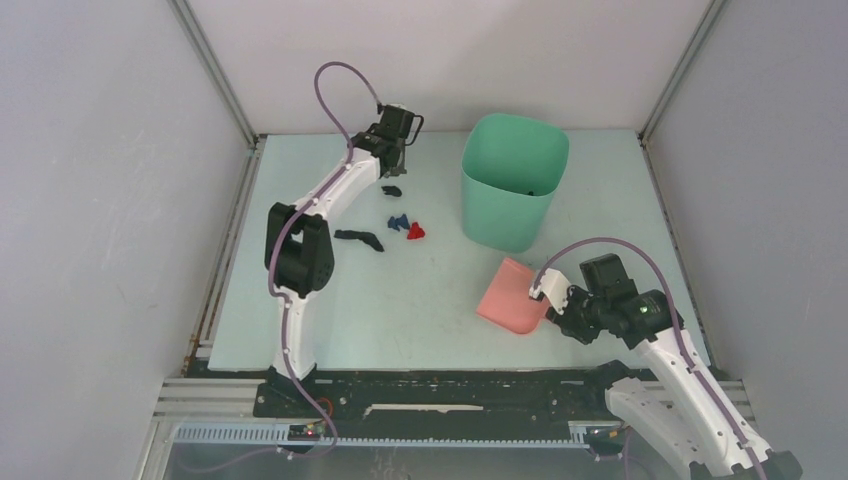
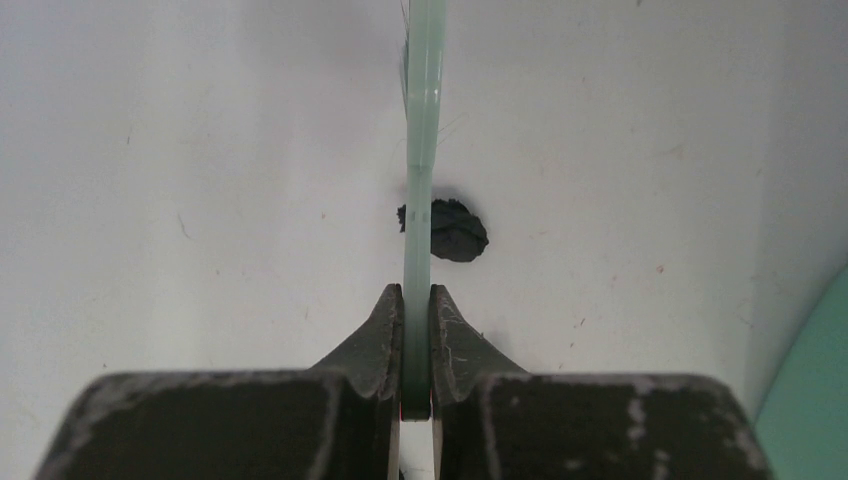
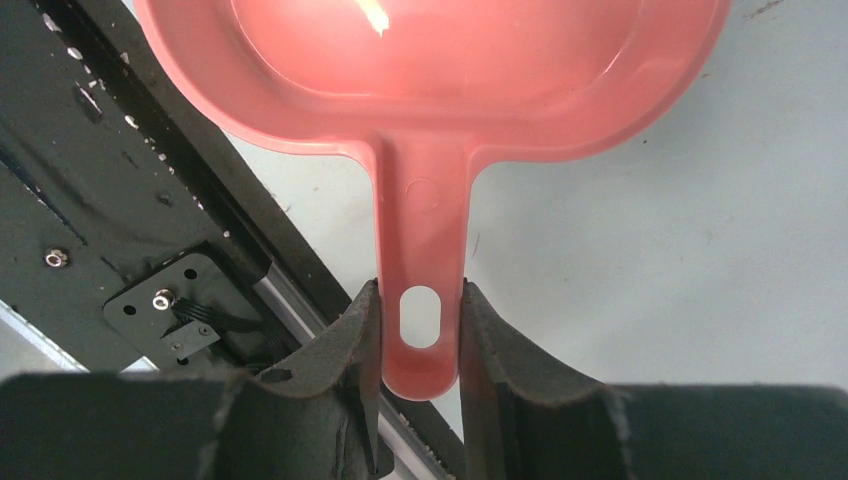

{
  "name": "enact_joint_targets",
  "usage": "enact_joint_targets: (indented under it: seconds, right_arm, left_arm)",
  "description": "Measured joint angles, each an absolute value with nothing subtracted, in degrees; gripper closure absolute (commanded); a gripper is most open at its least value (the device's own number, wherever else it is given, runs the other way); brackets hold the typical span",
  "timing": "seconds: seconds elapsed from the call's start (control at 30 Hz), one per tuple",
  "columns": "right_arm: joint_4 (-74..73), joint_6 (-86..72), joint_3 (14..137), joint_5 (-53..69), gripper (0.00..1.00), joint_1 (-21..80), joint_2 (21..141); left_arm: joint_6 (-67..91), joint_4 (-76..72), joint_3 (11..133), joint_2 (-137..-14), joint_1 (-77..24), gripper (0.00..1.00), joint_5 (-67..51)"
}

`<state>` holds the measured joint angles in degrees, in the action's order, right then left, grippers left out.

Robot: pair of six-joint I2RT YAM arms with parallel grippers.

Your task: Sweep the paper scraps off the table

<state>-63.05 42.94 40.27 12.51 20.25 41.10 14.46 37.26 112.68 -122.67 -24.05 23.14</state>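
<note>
Pale green table [image 1: 400, 310] fills the booth. Far on the left, the left gripper [image 2: 416, 300] pinches a thin green brush [image 2: 422, 150], with the paper scraps [image 1: 400, 222] lying just beside it. Near right, the right gripper [image 3: 420, 300] squeezes the pink dustpan [image 3: 430, 100] by its handle.

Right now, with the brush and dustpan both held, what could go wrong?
1. The dustpan is held well away from the scraps, so swept bits may scatter across the table before reaching it.
2. The left end effector pinches the brush by a thin edge; pushing could twist it.
3. The bin stands near the scraps, so bits could lodge against it.
</note>
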Motion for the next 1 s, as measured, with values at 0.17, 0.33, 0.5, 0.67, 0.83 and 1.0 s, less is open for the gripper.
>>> enact_joint_targets:
  seconds: [0.17, 0.33, 0.5, 0.67, 0.83, 1.0]
  right_arm:
    - [-62.04, 41.91, 40.27, 12.23, 1.0, 21.19, 41.3]
    - [-61.34, 41.19, 40.27, 11.57, 1.0, 22.5, 41.39]
    - [-61.39, 40.56, 40.29, 9.89, 1.0, 24.45, 41.32]
    - [-61.67, 39.86, 40.29, 7.7, 1.0, 27.42, 41.65]
    - [-62.76, 39.92, 40.29, 6.37, 1.0, 27.94, 42.04]
    - [-64.97, 41.54, 40.32, 3.84, 1.0, 28.14, 43.55]
  left_arm:
    - [14.55, 39.11, 107.94, -120.55, -24.95, 1.0, 22.02]
    - [14.57, 40.18, 94.98, -113.23, -26.17, 1.0, 17.5]
    - [16.03, 43.0, 85.38, -103.02, -29.3, 1.0, 11.51]
    - [20.34, 45.84, 78.67, -91.11, -39.22, 1.0, 5.41]
    - [24.73, 48.97, 78.67, -82.96, -48.51, 1.0, 1.83]
    - [25.36, 59.37, 86.59, -80.9, -47.99, 1.0, 6.28]
